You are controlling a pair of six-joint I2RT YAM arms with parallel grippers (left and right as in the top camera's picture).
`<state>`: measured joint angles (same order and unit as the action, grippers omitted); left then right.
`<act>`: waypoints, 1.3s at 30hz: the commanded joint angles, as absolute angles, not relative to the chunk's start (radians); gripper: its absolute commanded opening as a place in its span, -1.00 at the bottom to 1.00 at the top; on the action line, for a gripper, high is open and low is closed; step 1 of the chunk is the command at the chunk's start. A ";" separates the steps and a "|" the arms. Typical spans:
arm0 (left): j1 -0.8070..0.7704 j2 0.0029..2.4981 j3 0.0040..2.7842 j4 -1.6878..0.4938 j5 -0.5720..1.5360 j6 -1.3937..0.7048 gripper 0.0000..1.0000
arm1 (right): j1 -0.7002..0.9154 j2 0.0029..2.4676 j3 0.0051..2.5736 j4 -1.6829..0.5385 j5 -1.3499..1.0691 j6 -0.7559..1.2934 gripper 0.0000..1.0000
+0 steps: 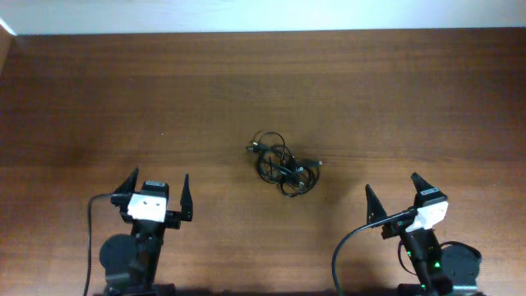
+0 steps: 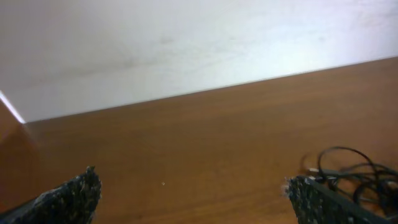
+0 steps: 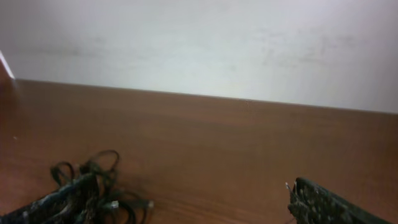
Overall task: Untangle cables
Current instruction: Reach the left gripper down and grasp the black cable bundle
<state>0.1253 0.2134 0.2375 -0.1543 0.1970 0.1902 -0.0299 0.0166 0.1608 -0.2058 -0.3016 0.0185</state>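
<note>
Left fingers [image 1: 184,197] are spread wide and empty, hovering at the near edge of the desk [image 1: 99,99], tips pointing toward the far side. Right fingers [image 1: 371,204] are also spread wide, holding nothing, and angled slightly to the left.

The cables [image 1: 283,164] lie as one tangled black clump near mid-desk, beyond both arms, between them and a little nearer the right arm. They touch neither pair of fingers. The clump's long axis runs diagonally, from far-left to near-right. Loose loops stick out on the far-left side, and a small pale plug [image 1: 316,164] shows at the right edge.

Left wrist view: clump [image 2: 354,171] just past the right-hand finger [image 2: 317,199].
Right wrist view: clump [image 3: 102,174] behind the left-hand finger [image 3: 56,202].

Desk surface is dark reddish-brown wood grain. At its far edge stands a plain white wall [image 2: 155,43].
</note>
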 commanded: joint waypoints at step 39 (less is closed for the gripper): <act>-0.346 1.670 1.386 -0.951 0.302 -0.685 0.42 | -0.026 1.203 1.301 -0.996 -0.620 0.015 0.98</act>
<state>-0.2932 1.5948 1.3731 -0.9737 0.3641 -0.4679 -0.0299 1.2018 1.2831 -0.9947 -0.6041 0.0189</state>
